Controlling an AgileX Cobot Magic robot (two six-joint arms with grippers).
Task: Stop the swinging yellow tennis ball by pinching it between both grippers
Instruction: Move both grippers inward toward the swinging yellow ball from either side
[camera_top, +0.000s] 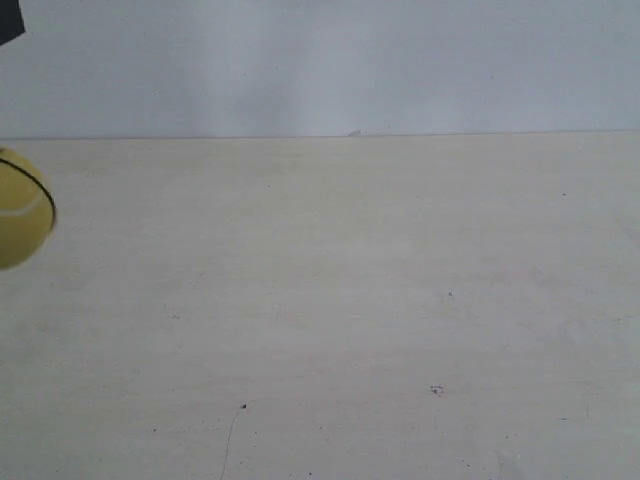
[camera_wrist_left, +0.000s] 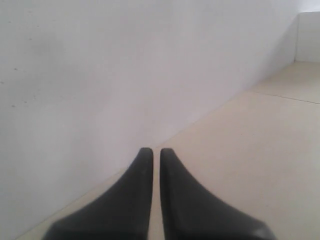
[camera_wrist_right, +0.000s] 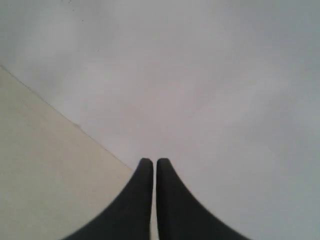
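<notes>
From where I stood, the yellow tennis ball (camera_top: 20, 210) was at the far left edge of the exterior view, partly cut off by the frame and seemingly in the air over the pale surface (camera_top: 350, 300). A dark band and a white seam showed on it, but I could not make out its string. Neither claw appeared in that view. The left claw (camera_wrist_left: 155, 152) had its black fingers drawn almost together with only a thin slit between, holding nothing. The right claw (camera_wrist_right: 150, 162) was just as narrow and empty, facing the white wall (camera_top: 350, 60). I judged the ball light, felted and springy, likely to glance away if met off-centre, so the claws should press it from opposite sides at its widest part. Only a few specks marked the surface. A dark shape (camera_top: 8, 22) sat in the upper corner, too little of it to name.
</notes>
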